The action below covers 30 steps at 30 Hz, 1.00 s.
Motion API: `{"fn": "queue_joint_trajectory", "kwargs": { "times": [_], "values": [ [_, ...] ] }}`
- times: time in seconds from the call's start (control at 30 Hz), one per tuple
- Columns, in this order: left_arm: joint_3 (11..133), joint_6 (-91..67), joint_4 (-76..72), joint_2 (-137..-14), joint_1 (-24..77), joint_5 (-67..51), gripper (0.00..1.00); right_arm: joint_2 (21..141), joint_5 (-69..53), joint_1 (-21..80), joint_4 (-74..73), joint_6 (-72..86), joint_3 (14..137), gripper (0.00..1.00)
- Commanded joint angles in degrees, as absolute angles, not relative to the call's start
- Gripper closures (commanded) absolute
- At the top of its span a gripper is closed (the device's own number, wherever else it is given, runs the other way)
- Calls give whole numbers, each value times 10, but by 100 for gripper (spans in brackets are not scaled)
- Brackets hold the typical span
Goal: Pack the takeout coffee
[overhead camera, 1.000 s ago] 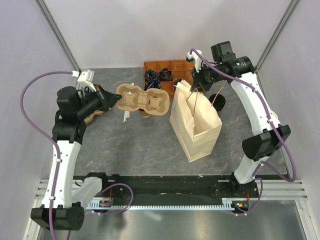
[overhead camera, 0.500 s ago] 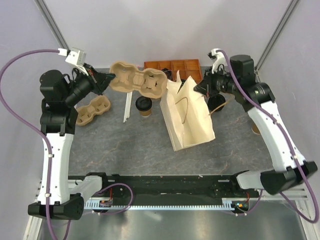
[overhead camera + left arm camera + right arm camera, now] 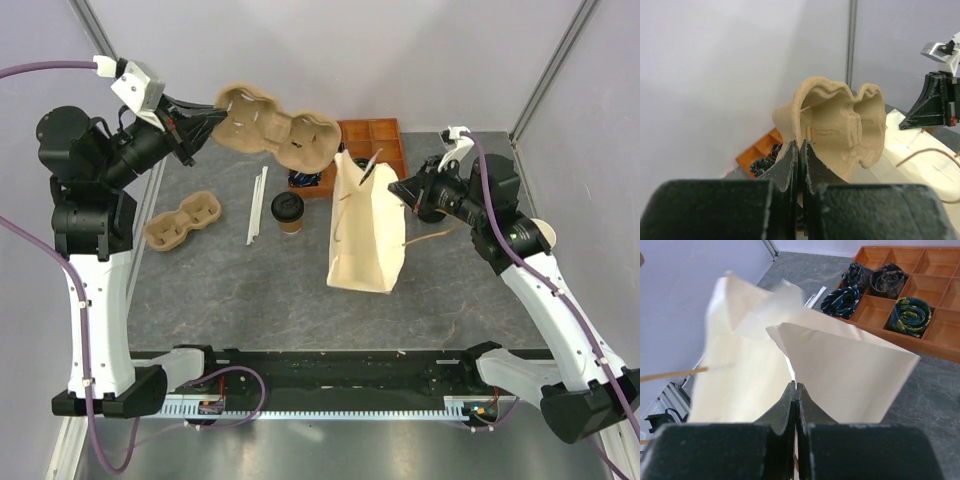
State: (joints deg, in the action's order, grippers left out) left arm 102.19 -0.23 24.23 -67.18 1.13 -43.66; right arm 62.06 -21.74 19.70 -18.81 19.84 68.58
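Flanking grey stone tabletop (image 3: 250, 290): lilac walls (image 3: 350, 50).

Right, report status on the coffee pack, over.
Left jaws shut on pulp carrier, held aloft. Right jaws shut on paper bag rim, bag tilted. Takeout coffee upright on table, left of bag, untouched. Neither arm free.
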Motion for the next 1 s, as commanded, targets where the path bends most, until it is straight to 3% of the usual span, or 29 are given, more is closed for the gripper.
{"fn": "queue_joint_trajectory", "kwargs": {
  "times": [0.0, 0.47, 0.6, 0.97],
  "values": [
    [1086, 118, 298, -695, 63, -474, 98, 588, -202, 211, -126, 223, 671, 100],
    [1198, 342, 351, -771, 286, -346, 98, 599, -194, 240, -132, 202, 690, 100],
    [1181, 386, 357, -775, 363, -297, 98, 607, -187, 248, -134, 202, 695, 100],
    [1149, 421, 400, -757, 410, -259, 98, 607, -162, 259, -137, 200, 708, 100]
  ]
}}
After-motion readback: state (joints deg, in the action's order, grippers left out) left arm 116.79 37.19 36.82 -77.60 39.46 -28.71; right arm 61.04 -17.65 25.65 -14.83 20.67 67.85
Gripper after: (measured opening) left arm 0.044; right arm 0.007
